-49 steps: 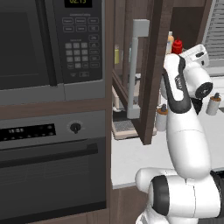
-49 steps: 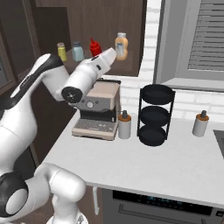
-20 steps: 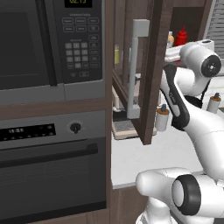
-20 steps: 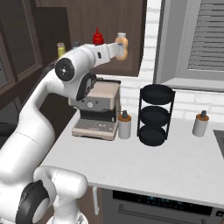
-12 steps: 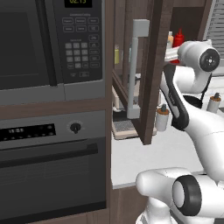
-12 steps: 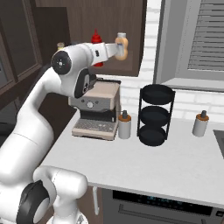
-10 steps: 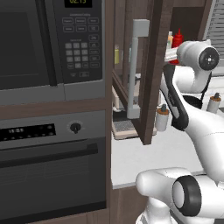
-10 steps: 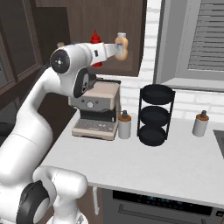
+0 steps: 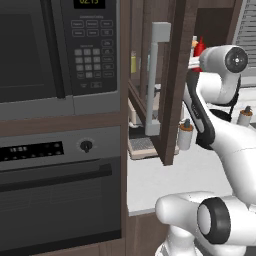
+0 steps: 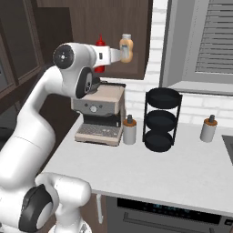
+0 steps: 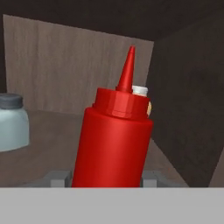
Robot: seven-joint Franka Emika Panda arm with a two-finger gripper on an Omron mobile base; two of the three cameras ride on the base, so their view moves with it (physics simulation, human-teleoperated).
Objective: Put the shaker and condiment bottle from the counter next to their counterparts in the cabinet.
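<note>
One item is in hand: the condiment bottle [image 11: 113, 140], all red with a narrow nozzle, stands upright between the gripper [image 11: 104, 178] fingertips, which are clamped on its lower body. The gripper is reached up in front of the open cabinet [image 10: 109, 27], with the bottle near the shelf [image 11: 41, 153]; whether its base already touches the boards is hard to tell, since its bottom is hidden. Directly behind the gripped bottle, peeking past its shoulder, sits the pale cap of an amber bottle [image 10: 126, 47]. To the gripper's left on the shelf stands a pale blue-grey shaker [image 11: 13, 122] with a dark cap, well apart from the red bottle. So the placing step for the bottle is still under way. Next, the move calls for carrying it forward into the cabinet, beside the amber bottle, before letting go.
</note>
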